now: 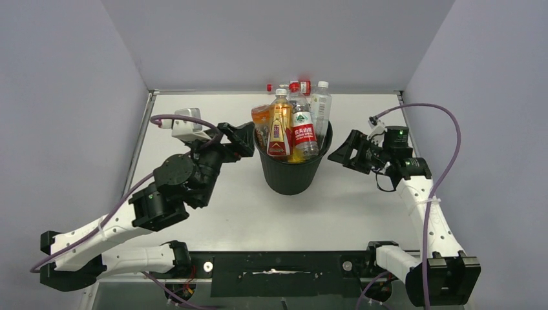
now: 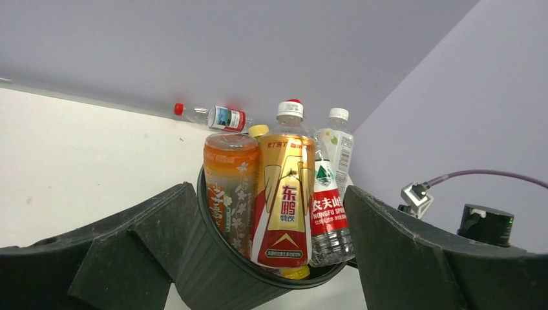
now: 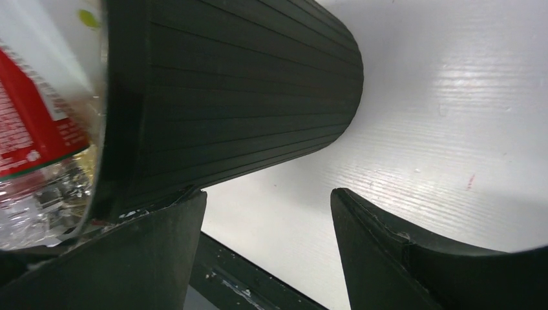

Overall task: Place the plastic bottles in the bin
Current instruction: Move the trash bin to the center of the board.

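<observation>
The black bin stands mid-table, packed with upright bottles: an orange one, a gold and red one, a clear red-label one and a clear one. They show in the left wrist view too, the gold one in front. A clear red-cap bottle lies on the table behind the bin. My left gripper is open and empty, just left of the bin's rim. My right gripper is open and empty, right of the bin.
Grey walls enclose the white table at the back and both sides. A black rail runs along the near edge between the arm bases. A purple cable loops beside the right arm.
</observation>
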`<control>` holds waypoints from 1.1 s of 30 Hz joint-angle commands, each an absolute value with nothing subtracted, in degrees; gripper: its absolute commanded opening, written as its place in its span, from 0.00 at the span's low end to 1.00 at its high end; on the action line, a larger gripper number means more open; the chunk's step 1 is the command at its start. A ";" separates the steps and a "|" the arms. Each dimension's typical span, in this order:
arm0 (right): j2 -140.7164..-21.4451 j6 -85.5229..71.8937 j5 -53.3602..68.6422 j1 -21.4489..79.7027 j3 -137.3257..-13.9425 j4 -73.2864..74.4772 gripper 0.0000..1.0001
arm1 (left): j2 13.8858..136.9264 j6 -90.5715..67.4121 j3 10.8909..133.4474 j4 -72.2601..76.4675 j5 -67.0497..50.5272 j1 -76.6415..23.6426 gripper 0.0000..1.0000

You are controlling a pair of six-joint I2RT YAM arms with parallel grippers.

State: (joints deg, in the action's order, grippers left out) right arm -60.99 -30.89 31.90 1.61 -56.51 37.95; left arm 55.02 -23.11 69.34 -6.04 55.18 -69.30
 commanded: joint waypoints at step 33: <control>-108.26 -49.16 35.94 23.21 -71.07 -8.28 0.76 | 50.93 -22.06 77.01 -18.24 56.39 -69.08 0.87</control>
